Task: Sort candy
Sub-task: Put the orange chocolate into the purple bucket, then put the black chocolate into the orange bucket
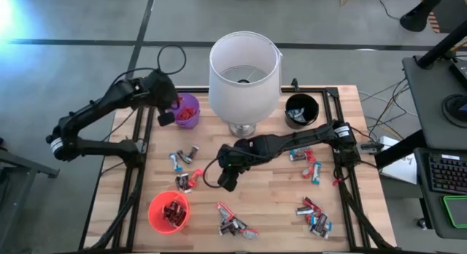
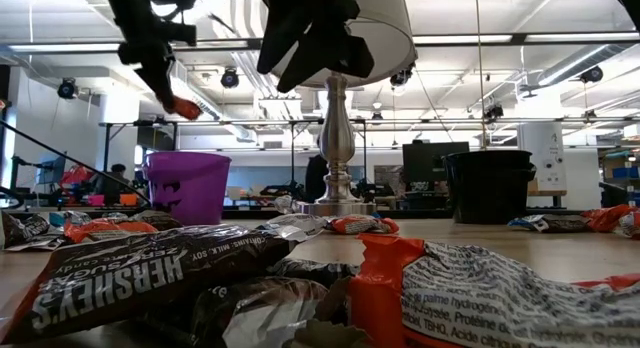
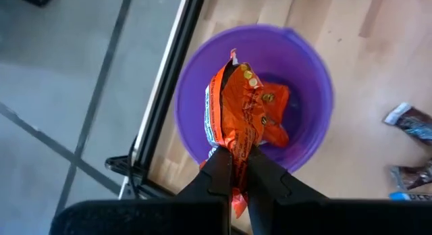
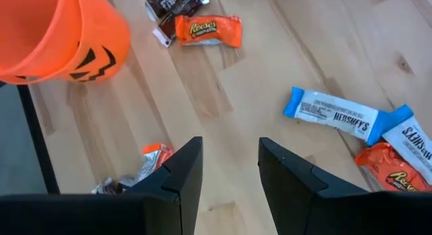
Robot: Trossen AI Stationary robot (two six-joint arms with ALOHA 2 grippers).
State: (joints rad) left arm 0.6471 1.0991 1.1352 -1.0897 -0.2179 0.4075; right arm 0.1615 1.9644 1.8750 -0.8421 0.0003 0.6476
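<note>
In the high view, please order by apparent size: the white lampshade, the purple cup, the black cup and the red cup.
1. White fabric lampshade, clearly largest.
2. Red plastic cup.
3. Black plastic cup and purple plastic cup: too alike to rank, and the purple one is partly hidden.

I see pale matt wood planks on the table [image 4: 270, 80], glossy crinkled candy [image 3: 236, 120] wrappers, a smooth purple plastic cup [image 3: 317, 93], and a polished metal lamp [image 2: 337, 138] stem.

We're in a big open lab or workshop: exposed ceiling pipes [image 2: 300, 43], strip lights [image 2: 590, 63], workbenches behind, and a keyboard [image 1: 446, 174] beside the wooden table [image 1: 273, 203].
</note>
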